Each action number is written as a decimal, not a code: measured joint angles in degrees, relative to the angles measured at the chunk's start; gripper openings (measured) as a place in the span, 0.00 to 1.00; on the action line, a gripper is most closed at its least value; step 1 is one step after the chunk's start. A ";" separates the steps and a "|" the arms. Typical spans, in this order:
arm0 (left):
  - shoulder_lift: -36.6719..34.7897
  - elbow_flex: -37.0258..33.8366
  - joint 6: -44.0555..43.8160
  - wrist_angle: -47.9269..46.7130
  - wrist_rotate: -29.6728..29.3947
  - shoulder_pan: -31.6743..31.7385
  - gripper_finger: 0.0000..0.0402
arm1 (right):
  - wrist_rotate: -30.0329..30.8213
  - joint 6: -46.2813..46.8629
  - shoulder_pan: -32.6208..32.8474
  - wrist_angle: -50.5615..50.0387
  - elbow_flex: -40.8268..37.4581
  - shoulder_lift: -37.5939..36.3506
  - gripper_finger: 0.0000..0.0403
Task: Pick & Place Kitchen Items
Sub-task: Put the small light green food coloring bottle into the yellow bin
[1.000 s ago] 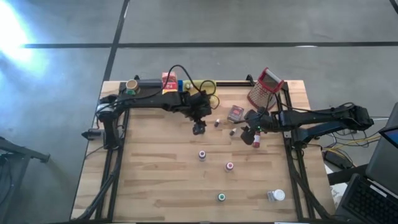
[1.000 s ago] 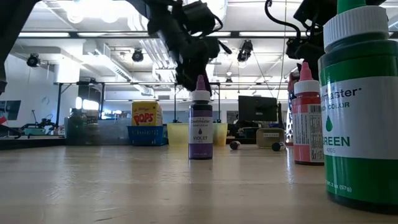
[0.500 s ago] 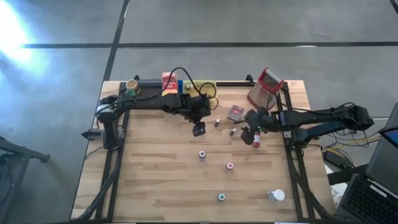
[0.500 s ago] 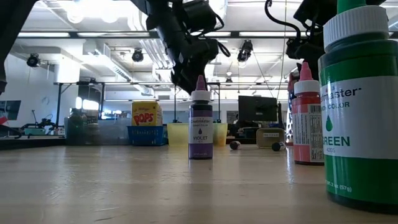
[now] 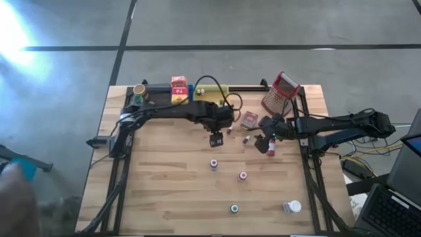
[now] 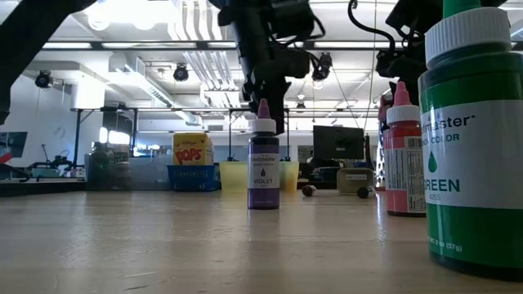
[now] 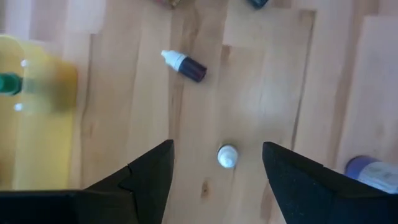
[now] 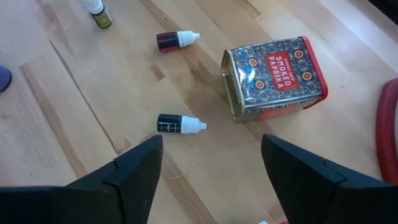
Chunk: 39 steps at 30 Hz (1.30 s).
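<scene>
Left end effector (image 5: 216, 139) open and empty, hovering near the desk's (image 5: 158, 191) middle above a small upright white-capped bottle (image 7: 227, 155); right end effector (image 5: 262, 140) open too, empty, toward the right edge. Two tiny dark bottles lying flat, one (image 8: 180, 124) nearer, one (image 8: 176, 40) farther, beside a paprika tin (image 8: 275, 76) on its side. Red bottle (image 5: 271, 149) just beside the right end effector. Grater (image 5: 280, 93) near the back right corner. Both arms stretched inward, nearly level.
</scene>
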 joint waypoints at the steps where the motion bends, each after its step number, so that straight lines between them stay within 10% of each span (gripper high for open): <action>1: 0.76 0.65 -0.43 -0.95 -1.37 -0.28 0.62 | 0.01 0.00 0.00 -0.02 0.00 0.00 0.67; 39: 9.39 9.50 0.21 -5.96 -4.75 -0.31 0.62 | 0.00 0.00 -0.02 -0.04 0.00 0.00 0.90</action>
